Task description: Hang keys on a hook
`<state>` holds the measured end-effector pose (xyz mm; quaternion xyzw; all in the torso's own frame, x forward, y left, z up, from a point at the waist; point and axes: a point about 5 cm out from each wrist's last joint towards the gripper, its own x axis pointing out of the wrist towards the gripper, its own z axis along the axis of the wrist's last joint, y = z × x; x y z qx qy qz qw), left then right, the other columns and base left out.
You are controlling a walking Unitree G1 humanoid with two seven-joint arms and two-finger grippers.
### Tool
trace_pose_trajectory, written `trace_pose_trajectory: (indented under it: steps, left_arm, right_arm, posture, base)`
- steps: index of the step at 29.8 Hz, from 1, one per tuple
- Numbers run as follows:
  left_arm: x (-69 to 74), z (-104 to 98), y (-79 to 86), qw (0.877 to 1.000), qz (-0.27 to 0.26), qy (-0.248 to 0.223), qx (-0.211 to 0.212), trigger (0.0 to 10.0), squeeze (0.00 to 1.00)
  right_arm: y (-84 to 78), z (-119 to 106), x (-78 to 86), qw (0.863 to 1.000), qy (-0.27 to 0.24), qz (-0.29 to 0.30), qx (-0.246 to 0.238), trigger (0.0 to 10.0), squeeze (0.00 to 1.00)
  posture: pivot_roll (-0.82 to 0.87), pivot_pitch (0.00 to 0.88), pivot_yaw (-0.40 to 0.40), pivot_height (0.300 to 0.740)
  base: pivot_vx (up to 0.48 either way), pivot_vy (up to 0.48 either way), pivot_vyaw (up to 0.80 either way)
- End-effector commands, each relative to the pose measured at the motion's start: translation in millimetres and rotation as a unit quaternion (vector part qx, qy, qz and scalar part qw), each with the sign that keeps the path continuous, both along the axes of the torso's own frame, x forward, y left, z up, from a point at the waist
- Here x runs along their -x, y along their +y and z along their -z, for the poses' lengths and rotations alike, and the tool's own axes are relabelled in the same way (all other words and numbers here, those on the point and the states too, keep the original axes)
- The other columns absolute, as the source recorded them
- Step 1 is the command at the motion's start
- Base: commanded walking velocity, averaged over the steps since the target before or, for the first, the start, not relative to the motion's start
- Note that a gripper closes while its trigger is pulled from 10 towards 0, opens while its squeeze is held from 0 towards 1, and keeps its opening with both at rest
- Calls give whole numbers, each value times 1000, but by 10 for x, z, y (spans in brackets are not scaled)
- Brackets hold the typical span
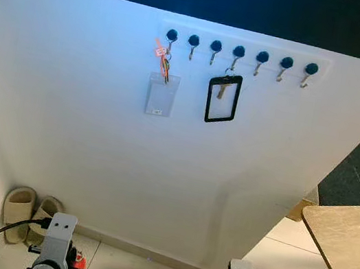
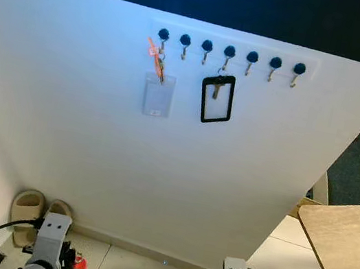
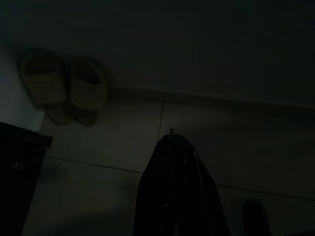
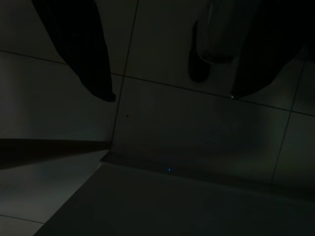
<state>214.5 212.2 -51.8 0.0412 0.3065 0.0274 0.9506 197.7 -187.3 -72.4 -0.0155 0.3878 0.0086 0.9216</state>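
Facing the hook rail, I see keys hanging on its first hook — left gripper clenched on something red, right gripper spread, both low.

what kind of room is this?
Probably a home entryway: a row of wall hooks holding a clear badge holder with keys and a black card holder, plus slippers on the tiled floor.

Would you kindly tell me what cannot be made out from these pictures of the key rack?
- Keys on the first hook: too small in the eye views to count.
- Clear card holder: its print is too small to read.
- Left gripper: the dark left wrist view hides what it holds.
- Slippers: partly covered by the left arm.
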Motion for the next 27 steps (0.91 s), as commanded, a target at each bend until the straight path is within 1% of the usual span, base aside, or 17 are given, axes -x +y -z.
trace_pose_trajectory:
  steps: [1,3,5,8,9,11,12,15,16,17,18,19,20,22,23,24,27]
  left_arm:
    - [-35,-51,55,1000,6,-17,-8,10000,0]
    - [-63,-82,38,999,19,-31,-9,10000,0]
    - [-151,-193,-31,994,76,-76,-14,10000,0]
    - [-292,-437,-217,968,193,-159,4,10000,0]
    - [-292,-437,-217,968,193,-159,4,10000,0]
    - [-417,-710,-395,932,285,-224,21,10000,0]
    - [-446,-785,-441,921,306,-240,24,10000,0]
    - [-653,-1253,-688,871,382,-304,49,10000,0]
    - [-653,-1253,-688,871,382,-304,49,10000,0]
    - [-755,-1551,-852,842,413,-340,68,10000,0]
    - [-808,-1724,-950,825,430,-358,80,10000,0]
    - [-831,-1826,-1007,814,440,-368,87,10000,0]
    - [-831,-1826,-1007,814,440,-368,87,10000,0]
    - [-907,-2110,-1182,785,470,-391,100,10000,0]
    - [-907,-2110,-1182,785,470,-391,100,10000,0]
    - [-939,-2258,-1287,768,494,-395,103,10000,0]
    - [-990,-2576,-1474,736,538,-398,104,10000,0]
  right_arm:
    - [1,10,17,1000,2,2,1,10000,0]
    - [-3,9,18,1000,1,2,1,10000,0]
    - [-10,-2,7,1000,-6,2,2,10000,0]
    - [-19,-27,-20,1000,-19,-5,7,10000,0]
    - [-19,-27,-20,1000,-19,-5,7,10000,0]
    - [-10,-67,-75,999,-36,-20,13,10000,0]
    - [-7,-79,-93,999,-41,-24,15,10000,0]
    - [45,-166,-211,996,-78,-38,11,10000,0]
    - [45,-166,-211,996,-78,-38,11,10000,0]
    - [75,-220,-280,994,-100,-44,9,10000,0]
    - [94,-252,-316,992,-114,-50,8,10000,0]
    - [105,-271,-337,991,-122,-54,8,10000,0]
    - [105,-271,-337,991,-122,-54,8,10000,0]
    - [152,-341,-405,986,-151,-63,0,10000,0]
    - [152,-341,-405,986,-151,-63,0,10000,0]
    - [183,-400,-457,982,-175,-64,-10,10000,0]
    - [248,-573,-600,969,-239,-57,-32,10000,0]
  posture:
    - [39,28,-12,740]
    - [39,28,-12,740]
    - [37,25,-15,740]
    - [39,25,-21,740]
    - [39,25,-21,740]
    - [43,26,-27,740]
    - [45,27,-28,740]
    - [49,29,-34,740]
    - [49,29,-34,740]
    - [50,32,-33,740]
    - [49,34,-33,740]
    - [49,34,-33,740]
    - [49,34,-33,740]
    - [47,34,-31,740]
    - [47,34,-31,740]
    - [42,35,-27,740]
    - [31,41,-14,740]
  base:
    - [0,0,0]
    - [0,0,0]
    - [0,0,0]
    - [0,0,0]
    - [0,0,0]
    - [0,0,0]
    - [0,0,0]
    - [0,0,0]
    - [0,0,0]
    - [0,0,0]
    - [0,0,0]
    - [0,0,0]
    - [0,0,0]
    - [0,0,0]
    - [0,0,0]
    - [0,0,0]
    - [0,0,0]
